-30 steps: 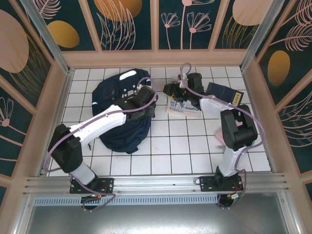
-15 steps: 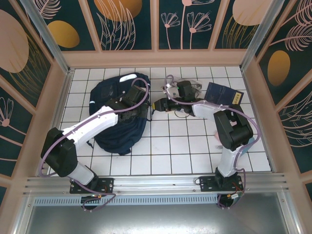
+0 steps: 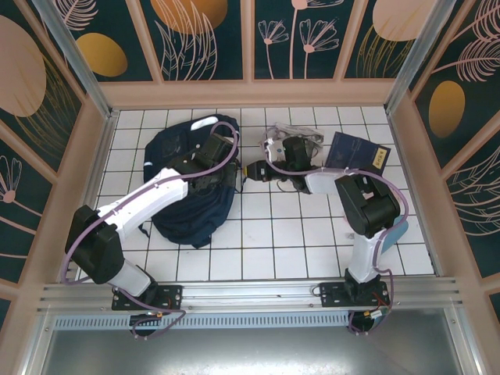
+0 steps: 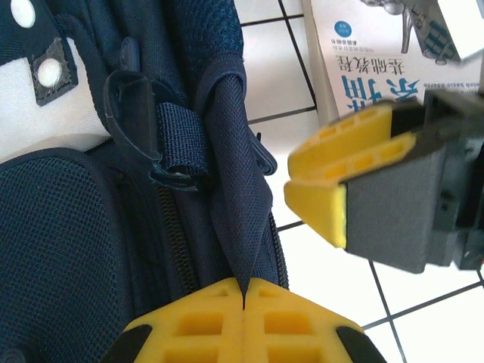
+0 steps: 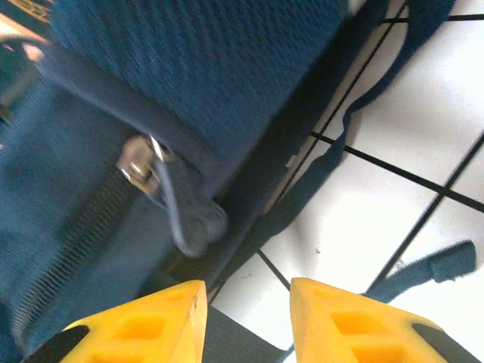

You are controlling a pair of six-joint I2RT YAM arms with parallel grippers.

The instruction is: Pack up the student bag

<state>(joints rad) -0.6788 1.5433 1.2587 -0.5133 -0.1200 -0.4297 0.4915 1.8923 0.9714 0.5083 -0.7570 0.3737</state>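
Room: a boxed-in bay. The walls (image 3: 203, 39) are dark teal panels printed with pale leaves and orange discs, set in light wooden frames with metal posts at the corners.

Surface: white tiled surface (image 3: 273, 242) with dark grout. An aluminium rail (image 3: 250, 293) runs along its near edge.

The student bag (image 3: 195, 219) is navy and lies flat toward the far-left corner of the surface.

The left arm (image 3: 148, 199), white-shelled, reaches across the bag. The left gripper (image 4: 243, 295) is clenched on a raised fold of the bag's navy fabric, beside the zip.

The right arm (image 3: 363, 207) is bent back toward the bag's right side. The right gripper (image 5: 246, 314) has its jaws apart with nothing between them. Bare tile and a loose strap (image 5: 446, 261) lie below it.

White book (image 4: 370, 53), blue Chinese characters on the cover, lies on the tiles near the middle of the far edge. Dark blue booklet (image 3: 358, 152) lies toward the far-right corner.

Metal zip slider (image 5: 138, 162) with a fabric tab, on the bag.
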